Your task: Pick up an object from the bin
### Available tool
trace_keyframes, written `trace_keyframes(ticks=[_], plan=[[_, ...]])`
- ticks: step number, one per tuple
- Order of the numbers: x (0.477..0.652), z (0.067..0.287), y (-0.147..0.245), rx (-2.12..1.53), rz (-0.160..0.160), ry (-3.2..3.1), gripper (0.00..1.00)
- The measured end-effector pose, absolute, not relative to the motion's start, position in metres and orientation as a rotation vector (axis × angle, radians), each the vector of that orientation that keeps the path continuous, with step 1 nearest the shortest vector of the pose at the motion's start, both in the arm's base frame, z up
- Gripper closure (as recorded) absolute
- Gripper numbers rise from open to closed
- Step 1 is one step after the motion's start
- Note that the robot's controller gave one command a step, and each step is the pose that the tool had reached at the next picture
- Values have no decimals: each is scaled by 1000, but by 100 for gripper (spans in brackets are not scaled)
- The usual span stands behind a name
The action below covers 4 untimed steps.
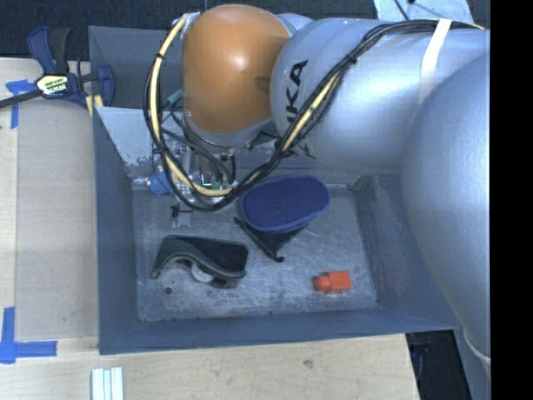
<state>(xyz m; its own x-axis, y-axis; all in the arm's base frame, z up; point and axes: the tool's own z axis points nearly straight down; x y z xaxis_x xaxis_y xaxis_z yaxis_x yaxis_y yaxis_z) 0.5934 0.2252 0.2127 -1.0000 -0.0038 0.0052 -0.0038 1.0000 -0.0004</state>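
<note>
The gripper [202,182] is seen in the upper left part of the bin [117,248], hung below the orange cover [229,65] of the wrist and ringed by looped cables [166,169]. Whether it is open or closed cannot be told. The arm [383,98] is stretched in from the right of the frame and bent downward at the wrist. A small blue thing [158,183] is found just left of the gripper. A dark blue oval thing [283,202] is set just to its right, long axis left to right. Below the gripper a black curved piece [200,261] lies lengthwise across the floor. An orange block [333,282] is seen well apart, at the lower right.
</note>
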Motion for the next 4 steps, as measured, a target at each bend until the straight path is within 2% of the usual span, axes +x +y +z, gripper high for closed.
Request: trace_keyframes(ticks=[1, 2, 3, 4], plan=[[545, 96, 207, 585, 0, -3083, 0], [530, 68, 194, 635, 0, -3076, 0], [531, 70, 195, 633, -6, -3080, 100], [541, 190, 197, 553, -2, -3099, 100]])
